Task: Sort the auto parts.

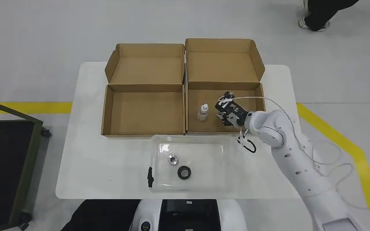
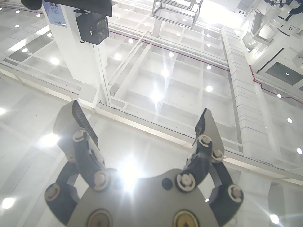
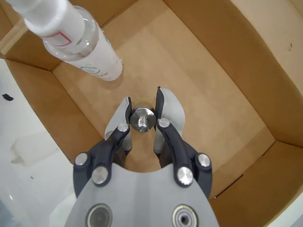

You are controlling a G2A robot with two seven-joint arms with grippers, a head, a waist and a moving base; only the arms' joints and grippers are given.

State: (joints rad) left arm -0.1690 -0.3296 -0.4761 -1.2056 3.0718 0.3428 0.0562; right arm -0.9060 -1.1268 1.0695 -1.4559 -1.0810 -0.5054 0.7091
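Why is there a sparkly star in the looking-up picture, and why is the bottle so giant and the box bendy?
Left wrist view: the camera faces ceiling lights, and one flares into a starburst beside the left gripper. Right wrist view: the bottle stands close to the wide lens, so it looms, and the cardboard box walls bow. Top view: even light, small glare spots on the clear tray.

white rounded-corner table (image 1: 104,173) on plain grey floor (image 1: 52,34). yellow floor stripe (image 1: 34,107) runs off to left and right. dark green wheeled cart (image 1: 17,167) at left. overhead: white coffered ceiling (image 2: 184,76), round recessed lights (image 2: 209,88) lit, white square pillar (image 2: 71,55).
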